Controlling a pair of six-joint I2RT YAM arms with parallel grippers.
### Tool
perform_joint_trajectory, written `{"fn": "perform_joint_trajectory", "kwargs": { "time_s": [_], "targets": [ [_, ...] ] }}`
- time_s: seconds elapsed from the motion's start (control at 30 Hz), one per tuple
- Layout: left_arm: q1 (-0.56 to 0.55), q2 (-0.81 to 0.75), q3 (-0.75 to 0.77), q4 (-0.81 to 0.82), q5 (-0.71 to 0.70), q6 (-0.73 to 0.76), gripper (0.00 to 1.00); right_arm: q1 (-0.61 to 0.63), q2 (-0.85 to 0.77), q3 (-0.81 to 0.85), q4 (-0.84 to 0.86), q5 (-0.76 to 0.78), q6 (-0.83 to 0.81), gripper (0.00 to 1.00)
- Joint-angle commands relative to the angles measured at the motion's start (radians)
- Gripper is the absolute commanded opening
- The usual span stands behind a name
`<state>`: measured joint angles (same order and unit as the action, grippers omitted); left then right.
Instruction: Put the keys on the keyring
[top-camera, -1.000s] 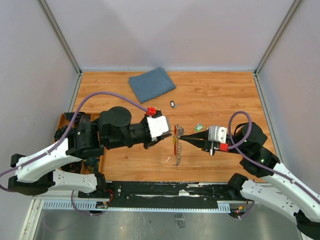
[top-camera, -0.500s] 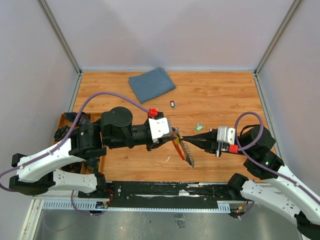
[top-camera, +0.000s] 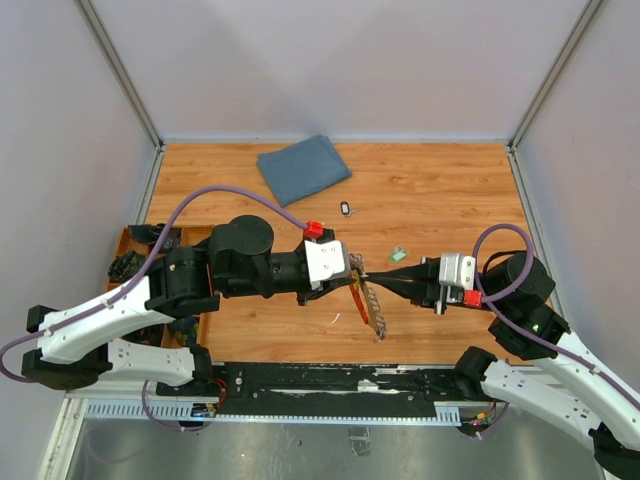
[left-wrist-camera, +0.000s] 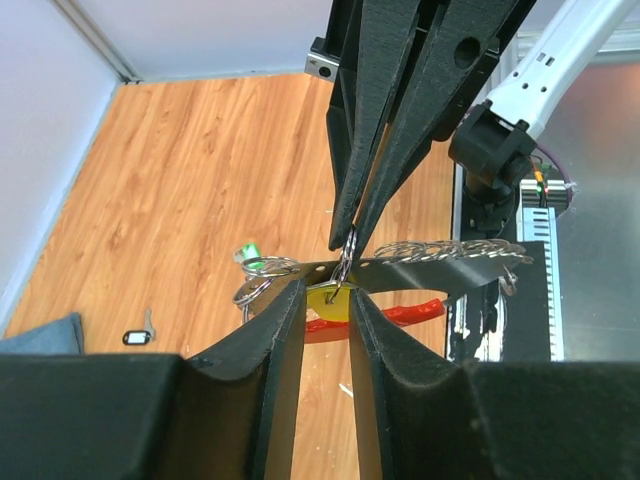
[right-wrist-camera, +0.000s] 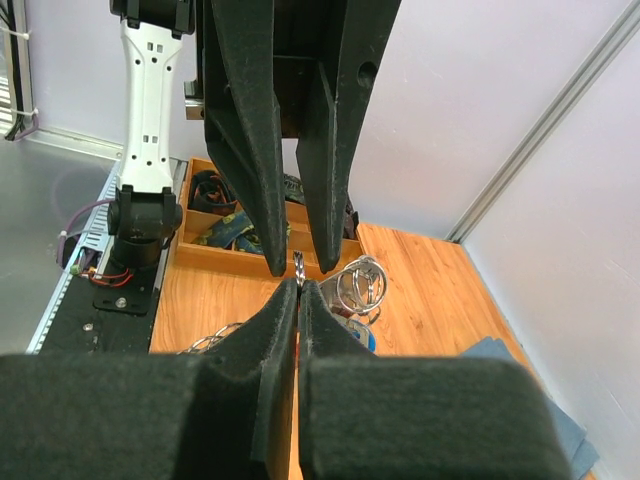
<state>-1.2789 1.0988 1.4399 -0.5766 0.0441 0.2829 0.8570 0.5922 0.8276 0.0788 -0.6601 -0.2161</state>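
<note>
I see my left hand (top-camera: 352, 270) closing in on the yellow key (left-wrist-camera: 325, 299), keyring (top-camera: 372, 312) dangling beneath, right hand (top-camera: 364, 276) pressed together on a thin ring (right-wrist-camera: 298, 266).

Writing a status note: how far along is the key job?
No key is clearly threaded yet. In hand: the left claw closes in on the yellow key while the right claw pinches a thin ring on the keyring, held above the table. Left: threading that key, then the loose key lying farther out.
</note>
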Motion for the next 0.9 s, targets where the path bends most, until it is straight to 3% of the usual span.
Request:
{"fn": "perform_joint_trajectory", "kwargs": {
  "time_s": [0.0, 0.3, 0.5, 0.87],
  "targets": [
    [-0.01, 0.008, -0.009, 0.032, 0.014, 0.0, 0.29, 0.007, -0.017, 0.044, 0.065, -0.012, 0.019, 0.01],
    [-0.01, 0.009, -0.004, 0.038, 0.024, 0.003, 0.17, 0.007, -0.019, 0.042, 0.061, -0.012, 0.018, 0.01],
    [-0.01, 0.009, 0.002, 0.032, 0.026, 0.004, 0.01, 0.007, -0.024, 0.039, 0.059, -0.004, 0.012, 0.01],
    [-0.01, 0.019, -0.009, 0.024, 0.011, 0.007, 0.01, 0.007, -0.041, 0.036, 0.097, 0.013, 0.026, 0.0]
  ]
}}
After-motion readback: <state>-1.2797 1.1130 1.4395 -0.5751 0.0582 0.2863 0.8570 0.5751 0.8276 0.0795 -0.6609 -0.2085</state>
